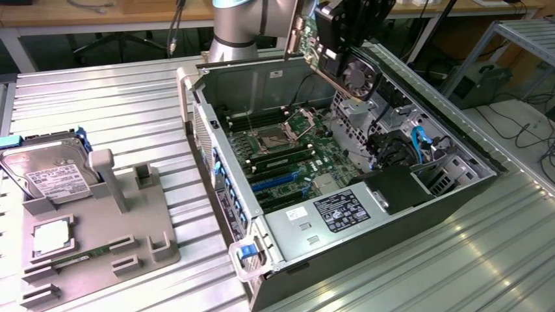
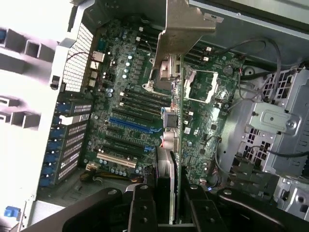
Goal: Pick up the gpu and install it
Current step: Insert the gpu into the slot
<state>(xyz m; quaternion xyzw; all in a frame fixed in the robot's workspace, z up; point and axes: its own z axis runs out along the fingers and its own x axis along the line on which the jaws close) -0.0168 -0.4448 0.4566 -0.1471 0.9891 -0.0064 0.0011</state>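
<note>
Over the computer case (image 1: 260,81), gripper (image 2: 172,203) (with gpu (image 1: 357,73)) aloft.

gpu (image 1: 349,70) over the open computer case (image 1: 251,81)

This looks like a robotics lab or electronics workshop. A robot arm (image 1: 236,26) stands at a ribbed metal worktop (image 1: 104,97), its gripper (image 2: 173,193) clamped on a gpu (image 1: 354,70) over an opened computer tower (image 1: 260,84) with its motherboard (image 1: 290,146) bare. A grey parts fixture (image 1: 130,227) holds a hard drive (image 1: 43,172). Wooden benches (image 1: 87,16) and loose cables (image 1: 520,130) sit behind.
</note>
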